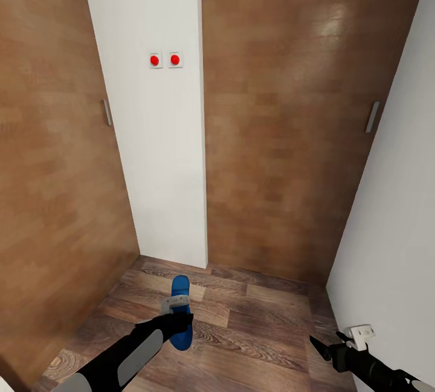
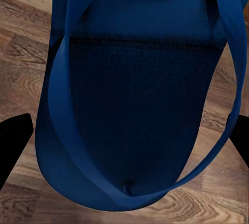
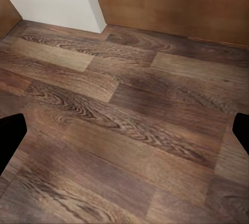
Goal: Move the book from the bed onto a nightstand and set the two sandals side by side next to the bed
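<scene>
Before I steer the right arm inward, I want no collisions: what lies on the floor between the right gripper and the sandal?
Bare wood-plank floor in the head view, from the sandal to the right gripper.

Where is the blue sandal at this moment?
In the head view the blue sandal is low and left of centre, held in the left gripper above the wood-plank floor, before the white wall panel.

Pretty tight corner here: two brown wood doors [image 1: 272, 126] either side of a white wall strip [image 1: 157, 156] with two red buttons [image 1: 165, 60], over a dark wood-plank floor [image 1: 260, 319].
</scene>
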